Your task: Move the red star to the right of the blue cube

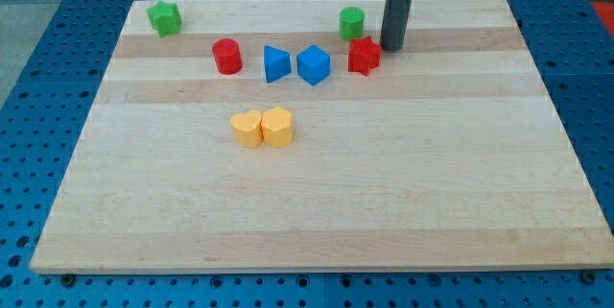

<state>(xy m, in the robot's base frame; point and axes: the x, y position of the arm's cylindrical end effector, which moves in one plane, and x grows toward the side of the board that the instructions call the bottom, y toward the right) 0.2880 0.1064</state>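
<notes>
Red star (364, 56): lay just right of blue cube (313, 64), slightly apart
My tip (391, 47): stood at star's upper right (plain rod, nothing to open or close)
Advice: nudge leftward gently, sparing cube

Nothing readable is showing anywhere — no text, label, brand, number or sign is appearing on the wooden board (317, 202), on the coloured blocks or on the dark rod.
</notes>
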